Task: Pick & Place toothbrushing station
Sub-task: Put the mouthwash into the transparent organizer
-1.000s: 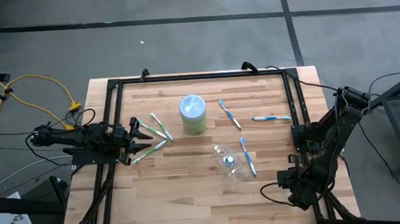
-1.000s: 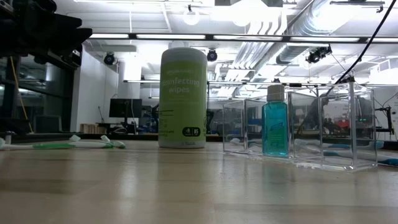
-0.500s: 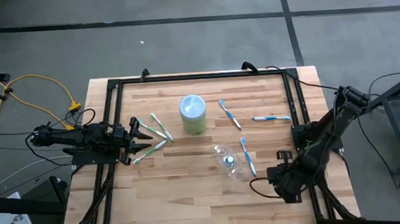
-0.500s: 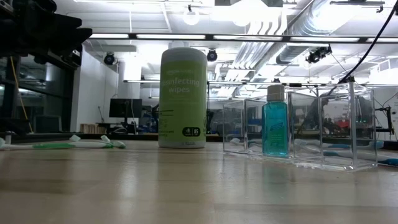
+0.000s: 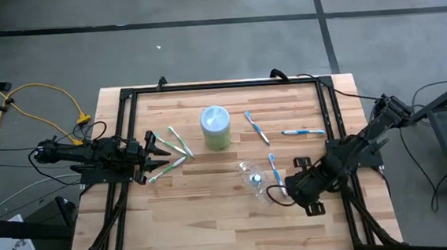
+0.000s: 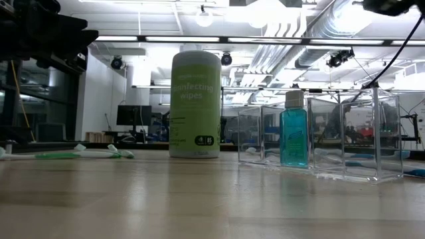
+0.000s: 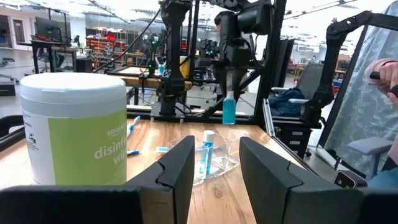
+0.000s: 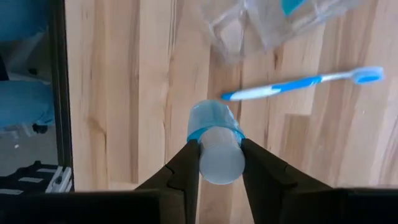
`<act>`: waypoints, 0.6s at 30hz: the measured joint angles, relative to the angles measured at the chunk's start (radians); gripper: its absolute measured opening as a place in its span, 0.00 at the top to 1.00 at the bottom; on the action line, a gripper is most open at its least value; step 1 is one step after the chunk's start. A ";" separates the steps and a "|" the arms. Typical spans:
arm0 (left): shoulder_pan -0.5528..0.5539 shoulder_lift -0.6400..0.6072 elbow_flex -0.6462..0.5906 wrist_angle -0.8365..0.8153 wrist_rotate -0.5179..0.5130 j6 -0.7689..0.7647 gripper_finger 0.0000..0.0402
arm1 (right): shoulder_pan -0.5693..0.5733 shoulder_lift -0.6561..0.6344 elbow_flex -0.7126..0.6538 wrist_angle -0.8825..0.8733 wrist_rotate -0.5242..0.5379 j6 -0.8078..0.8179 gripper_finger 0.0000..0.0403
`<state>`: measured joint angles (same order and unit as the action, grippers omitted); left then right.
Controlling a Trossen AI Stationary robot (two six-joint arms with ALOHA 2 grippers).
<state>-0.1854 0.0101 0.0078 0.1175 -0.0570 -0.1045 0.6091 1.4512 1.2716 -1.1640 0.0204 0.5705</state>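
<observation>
The clear plastic container (image 5: 257, 179) lies on the table's right half with a small blue bottle (image 6: 293, 136) inside it. My right gripper (image 5: 289, 190) hangs just right of it, pointing down, shut on a second small blue bottle (image 7: 229, 109). Blue-white toothbrushes (image 5: 257, 127) (image 5: 303, 132) (image 5: 277, 173) lie flat on the wood around the container. Green-white toothbrushes (image 5: 179, 141) (image 5: 167, 169) lie flat in front of my left gripper (image 5: 159, 150). It stands open at the left edge, level, with nothing between its fingers (image 7: 180, 171). My right gripper pinches the small bottle's pale upper end (image 8: 221, 163) between its two fingers (image 8: 189, 167), coming from above and pointing down. The blue body (image 8: 211, 119) hangs upright below the fingers, clear of the table.
A green-and-white canister of wipes (image 5: 216, 128) stands at mid-table, left of the container. A black frame (image 5: 329, 117) runs along the table's edges. Bare wood lies along the near edge (image 5: 215, 228).
My right gripper has swung from the near right corner toward the table's left and the clear container. It has risen a little and rolled about its wrist.
</observation>
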 joint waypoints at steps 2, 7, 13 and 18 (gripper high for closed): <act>0.000 0.000 0.000 0.000 0.000 0.000 0.69 | -0.021 0.003 0.019 0.000 0.000 -0.026 0.78; 0.000 0.000 0.000 0.000 0.000 0.000 0.69 | -0.068 0.044 0.097 -0.025 -0.003 -0.100 0.78; 0.000 0.000 0.000 0.000 0.000 0.000 0.69 | -0.126 0.138 0.220 -0.090 -0.004 -0.196 0.78; 0.000 0.000 0.000 0.000 0.000 0.000 0.69 | -0.177 0.194 0.298 -0.119 -0.004 -0.255 0.78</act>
<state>-0.1856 0.0101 0.0078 0.1177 -0.0570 -0.1045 0.4319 1.6450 1.5695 -1.2827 0.0159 0.3158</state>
